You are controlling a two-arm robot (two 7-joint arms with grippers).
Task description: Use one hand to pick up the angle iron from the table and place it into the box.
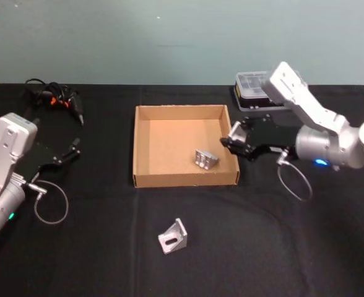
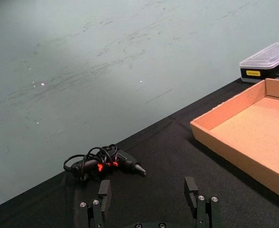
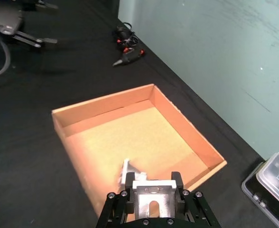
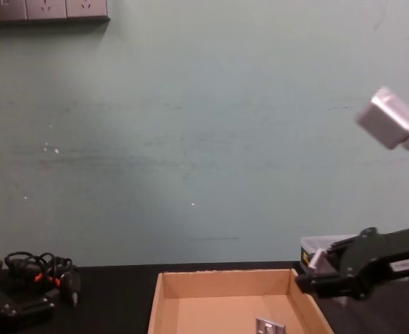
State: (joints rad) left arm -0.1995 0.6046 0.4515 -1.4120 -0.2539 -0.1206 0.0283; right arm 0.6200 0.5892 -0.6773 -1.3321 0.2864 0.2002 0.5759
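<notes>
Table [image 1: 281, 247], qty 1: black tabletop.
Box [image 1: 185, 179], qty 1: tan cardboard, open top, centre of tabletop.
Angle irons, qty 3: held angle iron [image 3: 153, 203], clamped between the fingers of the right gripper [image 1: 230, 140], over the box's right wall; boxed angle iron [image 1: 205, 159], on the box floor nr the right wall, twd the front; loose angle iron [image 1: 173, 236], on the tabletop in front of the box, apart from it, nr the front edge.
Grippers, qty 2: right as above; left gripper [image 2: 148, 190], by the left edge, fingers apart, nothing between them.
Misc: plastic case [image 1: 252, 85], qty 1, back right; cable bundle [image 1: 55, 98], qty 1, back left.
Views: head view gives the loose piece; right wrist view gives the clamp close up (slot in the bracket face visible) w/ the boxed piece just beyond; chest view gives the right gripper side-on at the wall rim.
</notes>
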